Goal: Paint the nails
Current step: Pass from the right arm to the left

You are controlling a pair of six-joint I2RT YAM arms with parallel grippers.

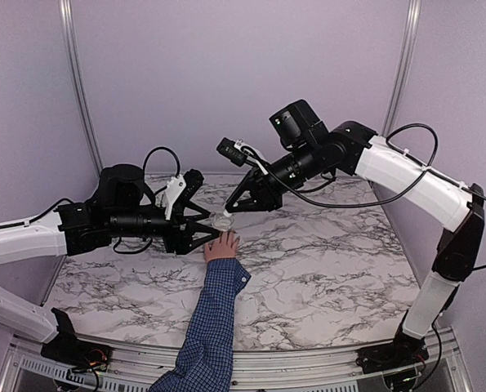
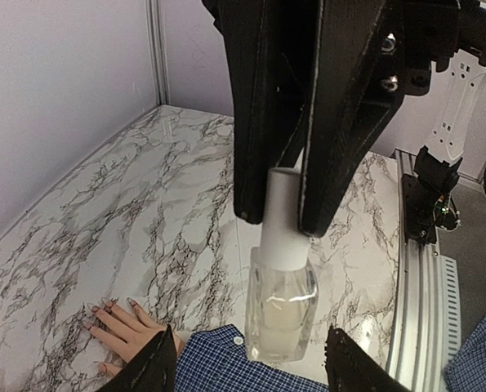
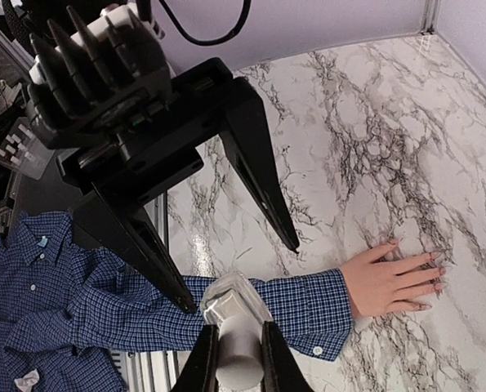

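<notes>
Nails (image 3: 441,270) tipped the spread fingers of a small light-skinned hand (image 1: 223,245) and looked darker than the skin in the left wrist view. The marble-patterned worktop (image 1: 332,269) carried that hand, which lay palm down on it. The left arm (image 1: 30,237) reached in low from the left of the hand. The right arm (image 1: 406,175) came down from above and to the right of the hand. A blue checked sleeve (image 1: 216,318) ran from the wrist back toward the near edge.

Just above the hand, the left end effector (image 1: 216,226) was spread wide, its black fingers standing apart on either side of a nail polish bottle (image 2: 282,310). One fingertip was close by the glass, and whether it touched could not be told. The right end effector (image 3: 238,336) was clenched on the bottle's white cap (image 2: 283,220) and gripped it from above. The bottle was of clear glass with pale liquid inside. It was off the worktop, over the cuff end of the hand, and the cap sat on its neck.
</notes>
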